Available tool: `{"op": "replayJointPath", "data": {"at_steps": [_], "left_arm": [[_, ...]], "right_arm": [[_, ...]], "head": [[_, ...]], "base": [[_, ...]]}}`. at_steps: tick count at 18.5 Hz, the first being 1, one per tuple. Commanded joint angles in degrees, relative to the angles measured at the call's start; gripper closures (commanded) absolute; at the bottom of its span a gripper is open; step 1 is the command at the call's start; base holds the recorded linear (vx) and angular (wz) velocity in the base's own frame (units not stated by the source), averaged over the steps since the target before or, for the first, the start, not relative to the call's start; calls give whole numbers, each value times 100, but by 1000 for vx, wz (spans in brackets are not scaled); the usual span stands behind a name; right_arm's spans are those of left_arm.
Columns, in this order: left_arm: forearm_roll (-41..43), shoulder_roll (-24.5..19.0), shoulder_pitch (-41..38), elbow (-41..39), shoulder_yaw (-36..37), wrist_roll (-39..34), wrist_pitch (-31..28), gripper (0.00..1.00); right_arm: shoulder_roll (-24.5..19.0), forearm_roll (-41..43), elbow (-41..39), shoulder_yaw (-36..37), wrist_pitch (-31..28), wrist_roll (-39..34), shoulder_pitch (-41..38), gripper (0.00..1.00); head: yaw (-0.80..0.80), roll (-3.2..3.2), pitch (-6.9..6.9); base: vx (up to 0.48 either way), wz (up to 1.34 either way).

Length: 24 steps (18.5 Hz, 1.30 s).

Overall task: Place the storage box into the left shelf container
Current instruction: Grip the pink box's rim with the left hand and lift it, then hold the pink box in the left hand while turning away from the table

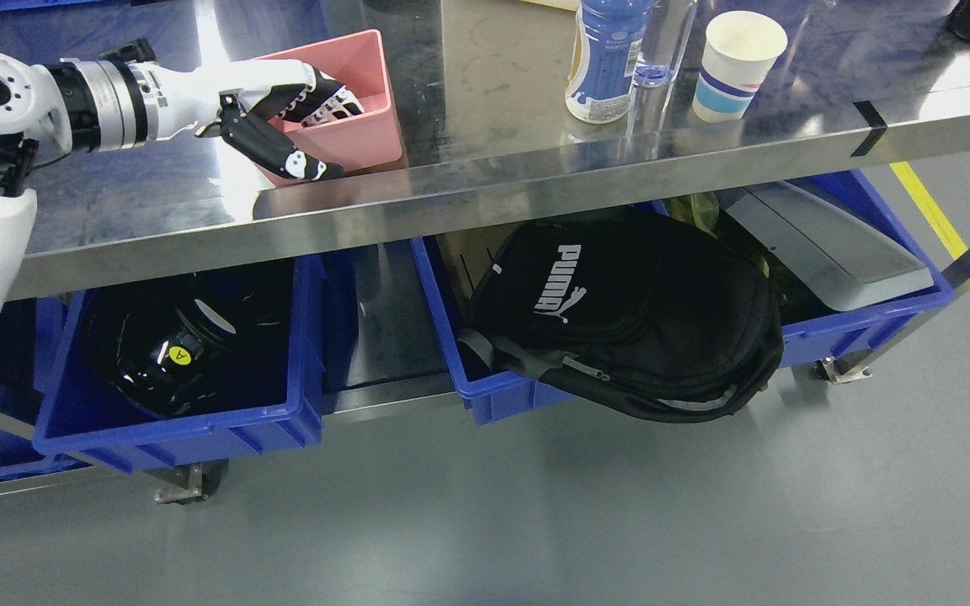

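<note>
My left hand (287,118) grips the pink storage box (349,114) near the front edge of the steel table (485,181), fingers (329,101) curled over its near-left wall into the open top, thumb pressed against the outside. The box stands upright, mouth up, its long axis running away from me, slightly skewed. Below, the left blue shelf container (173,438) holds a black helmet (169,345); a black backpack (620,320) spills from the neighbouring blue bin (493,396).
</note>
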State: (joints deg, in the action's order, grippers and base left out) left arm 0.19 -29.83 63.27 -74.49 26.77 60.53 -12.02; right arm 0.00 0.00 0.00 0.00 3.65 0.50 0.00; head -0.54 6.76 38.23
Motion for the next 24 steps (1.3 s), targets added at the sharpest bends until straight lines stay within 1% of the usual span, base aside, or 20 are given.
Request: {"op": "replayJointPath", "data": {"at_steps": [1,4,7,8,9,10,14,16,17,18,21,24], "left_arm": [[16,214,-43,497,-1076,-24,603,99],[244,363,-26,497,-1577,-33,858,100],[236,442,114,480,-1798,-42,1218,100],[227,469,150,462,-1816,-42,1437,99],[227,504,150,453,-1833,-42,1839,99],[227,522,133,436,-1851,-42,2035,99],[219,706,141,234,-2009,-33,2133,100],[218,803,220,-11,-2018,-42,2195,99],[227,820,264,-152,-2018,-50,2326,99],[227,803,247,-319,-2018,-68,2423,99],[245,759,168,-741,-2018,-103,2459,99],[262,750,80,-768,-2036,-121,2476,99]], "right_arm": [[100,9,-100,17,4,29,35,0],[100,9,-100,17,4,30,35,0],[100,9,-100,17,4,21,35,0],[100,9,-100,17,4,29,35,0],[100,9,-100,17,4,30,35,0],[100,9,-100,17,4,21,35,0],[100,9,-100,17,4,30,35,0],[100,9,-100,17,4,30,35,0],[100,9,-100,17,4,21,35,0],[100,9,-100,17,4,21,35,0],[100,9,-100,17,4,29,35,0],[100,9,-100,17,4,21,35,0]], "head": [[0,0,0],[0,0,0],[0,0,0],[0,0,0],[0,0,0],[0,0,0],[0,0,0],[0,0,0],[0,0,0],[0,0,0],[0,0,0],[0,0,0]], "base": [[-1,-29],[0,-10],[1,10],[0,0],[0,0],[0,0],[0,0],[0,0],[0,0],[0,0],[-1,-4],[-1,-4]]}}
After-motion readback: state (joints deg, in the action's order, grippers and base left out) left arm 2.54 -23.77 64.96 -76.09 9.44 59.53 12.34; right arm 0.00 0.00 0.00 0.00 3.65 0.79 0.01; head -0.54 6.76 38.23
